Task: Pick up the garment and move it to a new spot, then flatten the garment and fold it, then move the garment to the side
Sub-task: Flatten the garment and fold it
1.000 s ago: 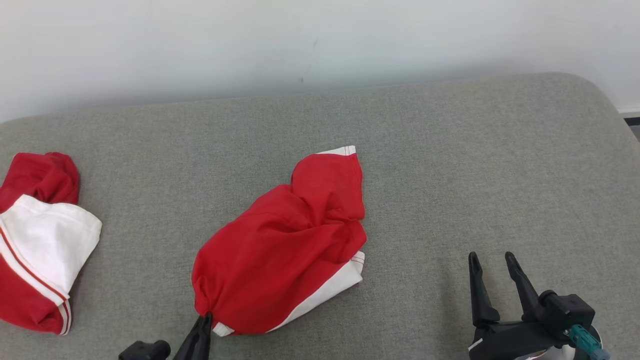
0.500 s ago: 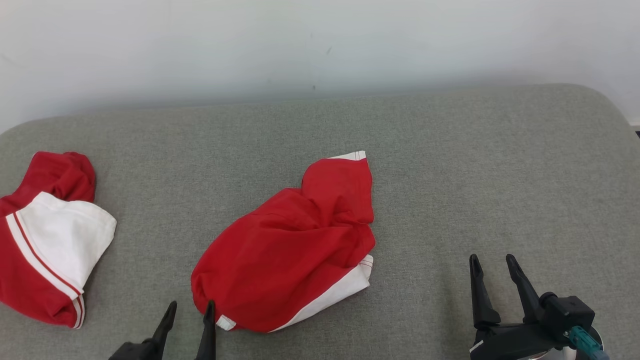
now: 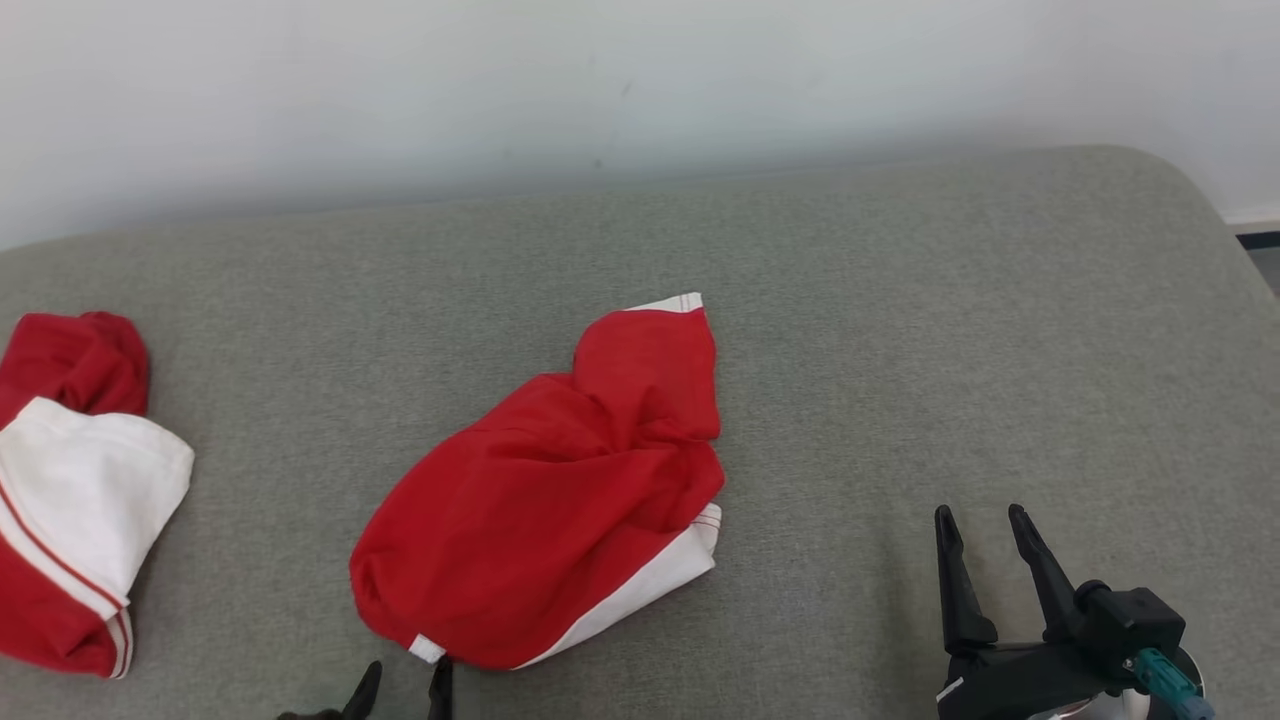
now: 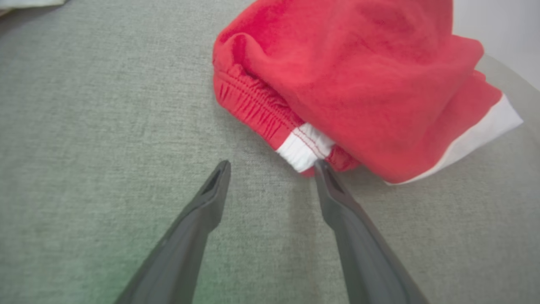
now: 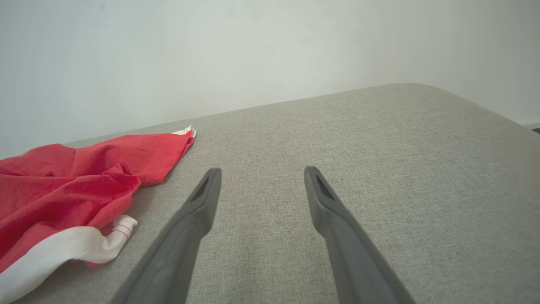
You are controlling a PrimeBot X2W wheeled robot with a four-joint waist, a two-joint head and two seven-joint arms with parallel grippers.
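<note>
At the near edge of the grey cushion [image 3: 900, 300], the left claw [image 4: 272, 166] is standing wide open and is holding nothing. Its two dark fingers are pointing toward the far side, low over the cushion. In the left wrist view, the right fingertip [image 4: 321, 169] is sitting right at the small white patch on the stretchy band of the red garment [image 3: 540, 510]. It is looking like a touch, but it is too close to tell for sure. The other fingertip is hanging over bare cushion, to the left of the garment. Over on the right, the right claw [image 3: 980, 515] is also standing wide open and is gripping nothing. Its fingers are pointing to the far side too, leaning a little to the left, and it is sitting well apart from the garment, over bare cushion. A teal plug [image 3: 1165, 680] is sticking out of the black block behind its fingers. The red garment is lying in a bunched heap in the middle of the cushion, with a white stripe running along its near right edge. A second red and white cloth [image 3: 70, 500] is lying at the left edge of the cushion, well apart from both claws. A white wall [image 3: 640, 80] is standing behind the cushion on the far side.
</note>
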